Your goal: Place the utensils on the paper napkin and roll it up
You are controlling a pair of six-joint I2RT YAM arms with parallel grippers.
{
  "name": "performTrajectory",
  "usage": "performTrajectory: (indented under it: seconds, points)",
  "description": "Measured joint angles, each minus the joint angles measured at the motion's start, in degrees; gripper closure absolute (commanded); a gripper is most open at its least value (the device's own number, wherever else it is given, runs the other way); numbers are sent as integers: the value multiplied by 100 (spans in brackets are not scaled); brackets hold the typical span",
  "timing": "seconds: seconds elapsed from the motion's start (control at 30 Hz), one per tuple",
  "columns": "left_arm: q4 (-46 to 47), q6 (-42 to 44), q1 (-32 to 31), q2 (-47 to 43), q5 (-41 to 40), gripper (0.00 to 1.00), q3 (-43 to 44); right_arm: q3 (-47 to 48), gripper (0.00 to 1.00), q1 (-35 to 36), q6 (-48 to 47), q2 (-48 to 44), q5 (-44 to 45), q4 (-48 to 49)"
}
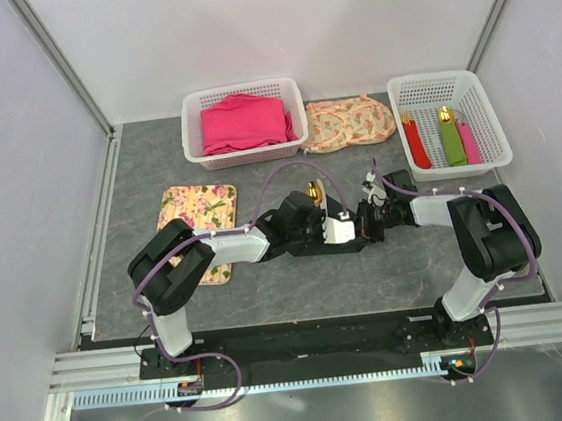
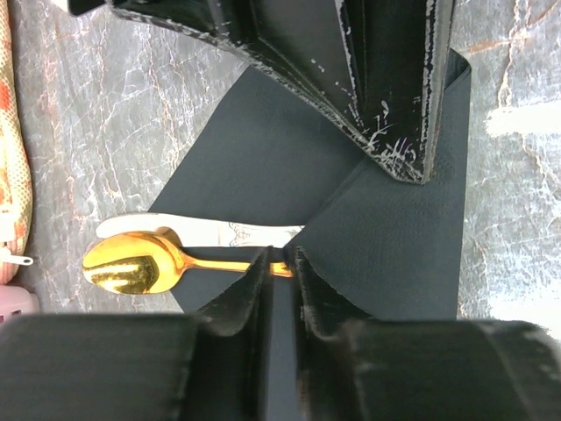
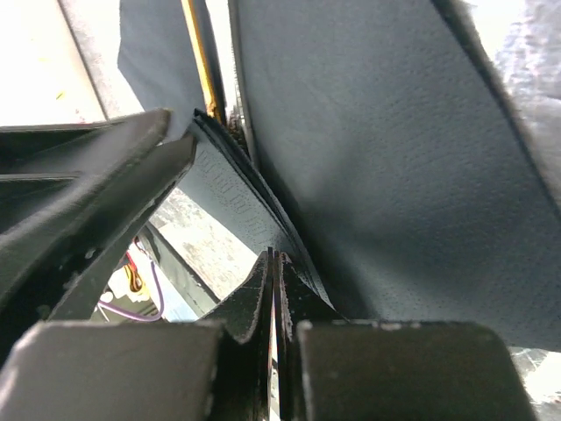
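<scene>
The black paper napkin [image 2: 263, 149] lies on the table with one flap [image 2: 394, 246] folded over the utensils. A gold spoon [image 2: 131, 263] and a silver knife blade [image 2: 202, 230] stick out from under the fold. My left gripper [image 2: 280, 263] is pinched on the napkin's fold where the spoon handle goes in. My right gripper [image 3: 273, 259] is shut on a raised edge of the napkin [image 3: 377, 149]. A gold handle [image 3: 200, 53] shows beside it. In the top view both grippers meet at mid-table, left [image 1: 357, 233] and right [image 1: 369, 209], hiding most of the napkin; the spoon head [image 1: 312, 192] shows.
A floral mat [image 1: 199, 214] lies to the left. At the back stand a white basket [image 1: 192, 129] with a pink cloth, a crumpled floral cloth [image 1: 347, 123], and a white basket [image 1: 488, 118] holding red, green and pink rolls.
</scene>
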Motion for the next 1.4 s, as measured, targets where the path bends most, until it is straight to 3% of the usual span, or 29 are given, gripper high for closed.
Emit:
performTrajectory:
  seconds: [0.1, 0.17, 0.57, 0.73, 1.17, 1.4]
  points:
    - [-76, -94, 20, -74, 4, 51, 0, 2, 97, 0, -4, 33, 37, -2]
    - [-223, -210, 44, -216, 7, 48, 0, 2, 97, 0, -7, 44, 57, 0]
    - [-1335, -1027, 149, -990, 531, 48, 155, 7, 97, 0, -9, 90, 111, -2]
    - [-1714, -1294, 164, -739, 723, 51, 433, 9, 97, 2, -13, 90, 111, -2]
    - [-2203, -1849, 315, 39, 767, 48, 1224, 17, 97, 87, -24, 87, 109, -2]
    - [-2400, -2033, 461, 166, 929, 54, 1416, 17, 97, 114, -24, 81, 109, -2]
